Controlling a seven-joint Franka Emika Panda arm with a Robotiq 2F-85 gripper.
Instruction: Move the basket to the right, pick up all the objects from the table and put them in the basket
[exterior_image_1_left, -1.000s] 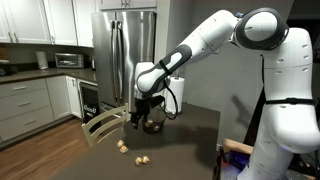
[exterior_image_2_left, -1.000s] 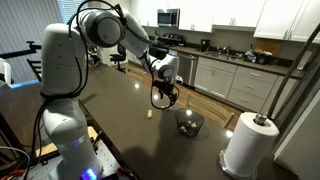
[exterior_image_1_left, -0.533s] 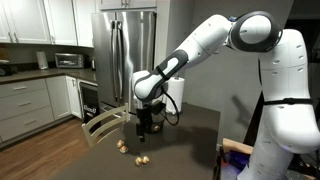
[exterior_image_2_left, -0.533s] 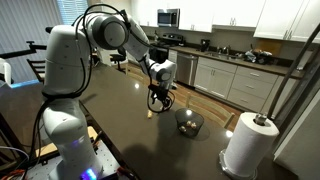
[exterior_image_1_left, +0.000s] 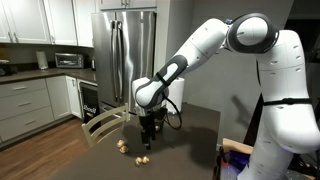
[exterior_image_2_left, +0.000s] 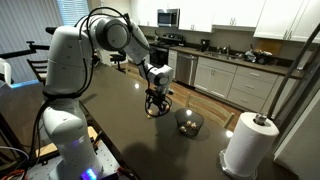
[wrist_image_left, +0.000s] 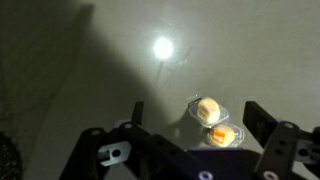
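My gripper (wrist_image_left: 200, 125) hangs open just above the dark table (exterior_image_2_left: 105, 125), its two black fingers (wrist_image_left: 262, 126) standing either side of two small pale tan objects (wrist_image_left: 207, 108) (wrist_image_left: 222, 134) that lie close together in clear wrappers. It touches neither. In an exterior view the gripper (exterior_image_2_left: 154, 103) is a short way from the dark wire-mesh basket (exterior_image_2_left: 188, 121), which stands on the table towards the kitchen side. In an exterior view more tan objects (exterior_image_1_left: 122, 146) (exterior_image_1_left: 141, 158) lie near the table's edge, below the gripper (exterior_image_1_left: 148, 130).
A white paper-towel roll (exterior_image_2_left: 250, 143) stands near the table corner beyond the basket. A pale wooden chair (exterior_image_1_left: 103, 125) is pushed against the table's side. Kitchen counters and a steel fridge (exterior_image_1_left: 125, 55) are behind.
The gripper has moved away from the basket and come down lower over the tan objects. It has stayed open, and the basket has not moved.
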